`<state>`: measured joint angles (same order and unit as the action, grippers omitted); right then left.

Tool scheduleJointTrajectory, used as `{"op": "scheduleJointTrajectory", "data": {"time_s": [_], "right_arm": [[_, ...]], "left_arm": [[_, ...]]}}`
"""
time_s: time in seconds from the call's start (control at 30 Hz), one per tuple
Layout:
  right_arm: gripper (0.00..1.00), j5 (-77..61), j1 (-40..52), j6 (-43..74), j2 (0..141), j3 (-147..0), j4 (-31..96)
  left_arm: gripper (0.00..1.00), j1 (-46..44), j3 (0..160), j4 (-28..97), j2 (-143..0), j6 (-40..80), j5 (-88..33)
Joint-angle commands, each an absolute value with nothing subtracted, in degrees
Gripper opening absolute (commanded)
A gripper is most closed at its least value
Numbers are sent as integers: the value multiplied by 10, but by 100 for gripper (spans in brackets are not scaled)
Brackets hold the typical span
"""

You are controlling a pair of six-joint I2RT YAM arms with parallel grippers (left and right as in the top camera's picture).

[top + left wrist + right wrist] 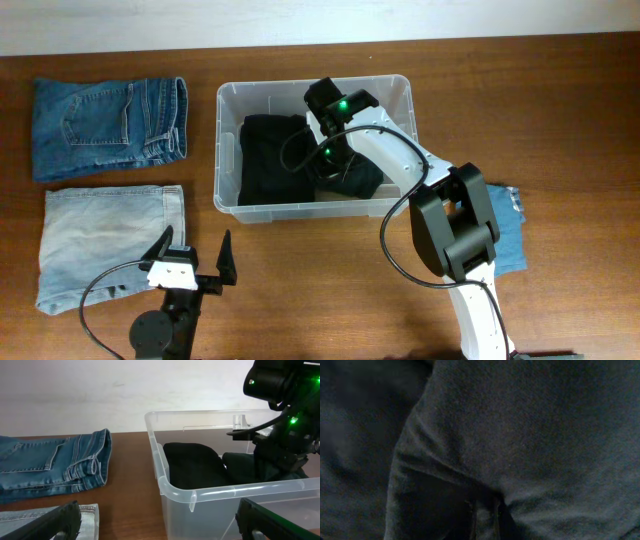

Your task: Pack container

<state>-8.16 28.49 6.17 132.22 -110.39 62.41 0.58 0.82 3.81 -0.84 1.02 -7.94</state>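
Observation:
The container (229, 206) is a clear bin at the middle back of the table, with a black garment (266, 160) lying inside it. My right gripper (335, 172) reaches down into the bin's right half, shut on a fold of the black garment (520, 435). In the right wrist view its fingertips (472, 512) stand close together, pinching dark cloth. My left gripper (193, 252) stands open near the front edge, left of the bin's front corner, holding nothing. The left wrist view shows the container (220, 491) and the black garment (192, 465) ahead to the right.
Folded dark blue jeans (105, 125) lie at the back left. Folded pale jeans (105, 235) lie at the front left, just beside my left gripper. Another blue denim piece (508, 238) lies under the right arm, right of the bin.

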Motion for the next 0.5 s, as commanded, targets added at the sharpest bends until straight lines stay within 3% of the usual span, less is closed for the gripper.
{"op": "scheduleJointTrajectory", "data": {"time_s": [0.0,0.37,0.4,0.47], "right_arm": [[7,-68,285,62,1328,-1100,624],[21,-20,285,58,1265,-1211,721],[28,-1,284,58,1254,-1231,741],[57,29,284,58,1237,-1266,774]], "left_arm": [[99,9,5,39,-4,1,-77],[99,9,5,39,-4,1,-77],[99,9,5,39,-4,1,-77],[99,9,5,39,-4,1,-77]]}}
